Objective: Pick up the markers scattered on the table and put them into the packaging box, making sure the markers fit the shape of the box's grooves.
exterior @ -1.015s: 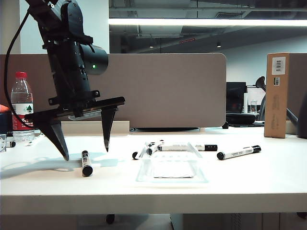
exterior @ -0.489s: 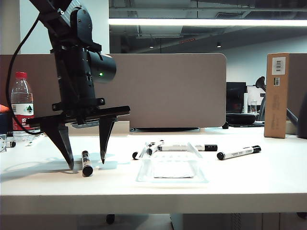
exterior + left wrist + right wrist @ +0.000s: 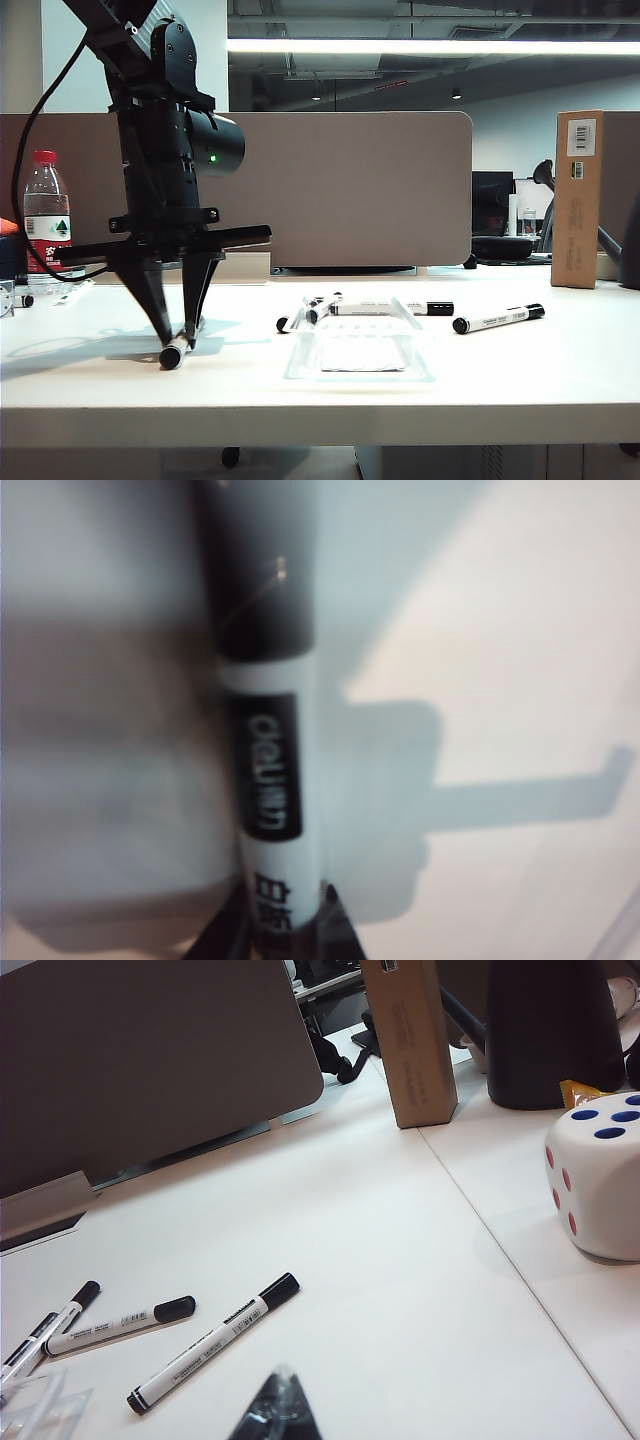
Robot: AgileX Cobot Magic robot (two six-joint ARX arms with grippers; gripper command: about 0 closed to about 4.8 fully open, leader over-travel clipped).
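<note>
Down on the table (image 3: 500,380) at the left, my left gripper (image 3: 178,340) has its two fingers closed against a marker (image 3: 171,355). In the left wrist view that white barrel with a black cap (image 3: 268,770) runs out from between the fingertips of the left gripper (image 3: 280,920). Two more markers (image 3: 310,310) lie crossed behind the clear packaging box (image 3: 360,358), a third (image 3: 390,308) lies beside them, and another (image 3: 497,319) rests to the right. My right gripper (image 3: 275,1405) is shut and empty, above the table near a loose marker (image 3: 210,1343).
A water bottle (image 3: 45,225) stands at the far left. A tall brown cardboard box (image 3: 578,198) stands at the back right. In the right wrist view a large white dice (image 3: 600,1175) and a dark object (image 3: 550,1030) sit beyond the table seam.
My left gripper has come down over the left marker and its wide-open fingers have closed in on the barrel. The marker's near end has shifted slightly left. The right arm has kept still.
</note>
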